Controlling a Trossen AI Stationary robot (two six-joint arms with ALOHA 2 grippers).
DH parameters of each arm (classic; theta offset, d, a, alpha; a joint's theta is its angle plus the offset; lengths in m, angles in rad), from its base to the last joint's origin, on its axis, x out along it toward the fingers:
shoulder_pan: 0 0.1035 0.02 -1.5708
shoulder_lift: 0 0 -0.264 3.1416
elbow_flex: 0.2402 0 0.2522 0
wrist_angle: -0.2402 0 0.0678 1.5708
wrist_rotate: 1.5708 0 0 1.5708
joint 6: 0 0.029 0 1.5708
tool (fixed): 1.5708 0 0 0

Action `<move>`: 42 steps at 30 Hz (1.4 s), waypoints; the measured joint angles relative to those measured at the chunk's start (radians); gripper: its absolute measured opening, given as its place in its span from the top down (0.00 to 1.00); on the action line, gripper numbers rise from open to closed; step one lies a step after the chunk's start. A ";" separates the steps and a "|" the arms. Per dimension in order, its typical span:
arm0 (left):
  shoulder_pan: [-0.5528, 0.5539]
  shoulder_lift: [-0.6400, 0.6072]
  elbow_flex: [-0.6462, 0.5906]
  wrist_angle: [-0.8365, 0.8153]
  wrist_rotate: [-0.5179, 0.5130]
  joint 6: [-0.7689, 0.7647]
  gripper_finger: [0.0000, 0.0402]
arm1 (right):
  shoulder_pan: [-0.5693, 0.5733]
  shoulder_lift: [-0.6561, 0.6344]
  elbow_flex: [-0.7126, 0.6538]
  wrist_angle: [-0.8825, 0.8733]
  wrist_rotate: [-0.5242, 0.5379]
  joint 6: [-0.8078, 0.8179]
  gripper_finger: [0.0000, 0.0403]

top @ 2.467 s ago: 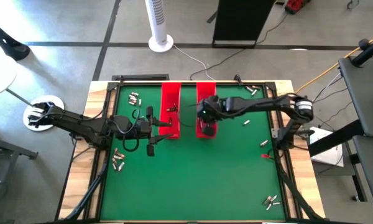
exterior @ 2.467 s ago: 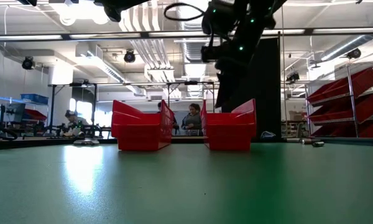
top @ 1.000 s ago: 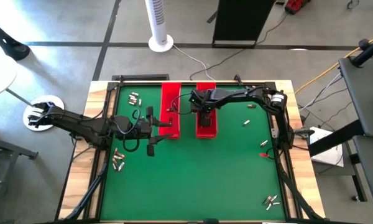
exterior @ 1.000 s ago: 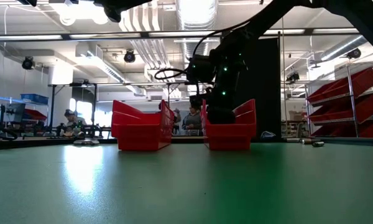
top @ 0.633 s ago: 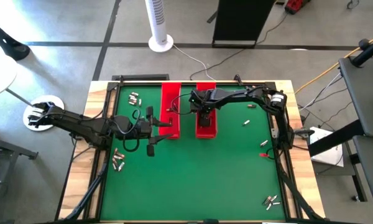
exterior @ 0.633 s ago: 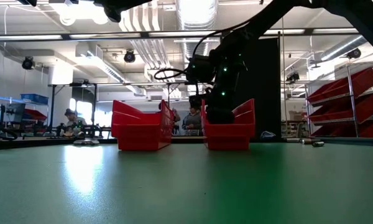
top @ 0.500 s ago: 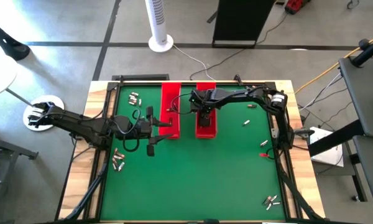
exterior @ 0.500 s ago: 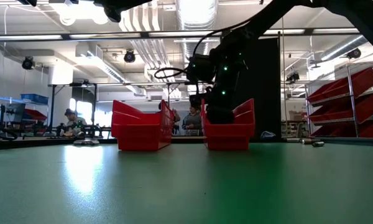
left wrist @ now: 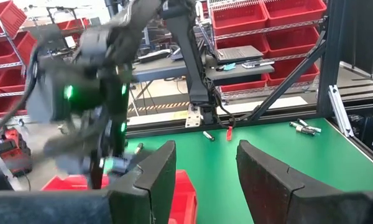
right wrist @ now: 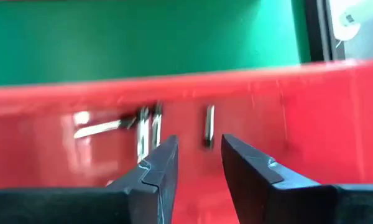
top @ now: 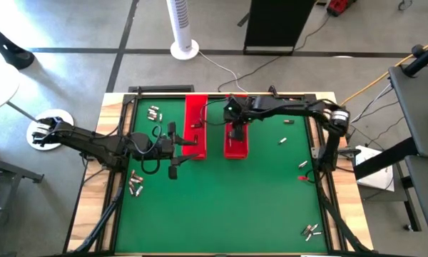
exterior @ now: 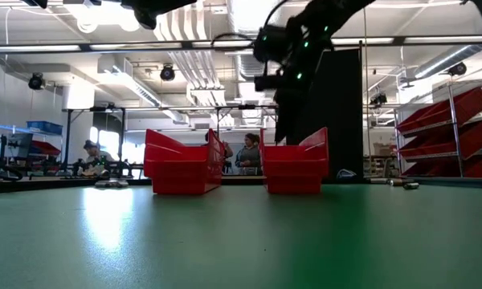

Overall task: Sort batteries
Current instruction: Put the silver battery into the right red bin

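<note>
Two long red trays point(top: 195, 125) stand side by side on the green desk point(top: 221, 200), their long sides running away from the front edge. The right hand point(top: 236, 127) hangs over the right tray point(top: 236, 143), its fingers point(right wrist: 155, 168) slightly apart with nothing between them. Inside that tray lie a few batteries point(right wrist: 148, 127); in the right wrist view most point the same way as the fingers, side by side, while one lies across them, though the blur hides their ends. The left hand point(top: 187, 141) waits at the near end of the left tray, its fingers point(left wrist: 158, 171) apart and empty. More batteries lie loose on the desk: a small group point(top: 154, 112) near the far left corner, a cluster point(top: 135, 183) by the left edge, a few point(top: 288, 104) at the far right, a few single ones right of the trays, and a cluster point(top: 312, 230) near the front right corner, lying at mixed angles. Nothing stands between the trays and these loose groups.
</note>
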 joint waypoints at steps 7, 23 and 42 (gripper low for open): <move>0.000 0.000 0.000 -0.033 0.000 0.012 0.63 | 0.058 -0.186 -0.011 -0.234 -0.001 0.030 0.77; 0.000 0.000 0.000 -0.024 0.000 0.007 0.63 | 0.093 -0.504 -0.523 -0.341 -0.011 0.080 0.75; 0.000 0.001 0.000 -0.006 0.000 -0.023 0.63 | 0.005 -0.310 -0.679 -0.135 0.103 -0.173 0.78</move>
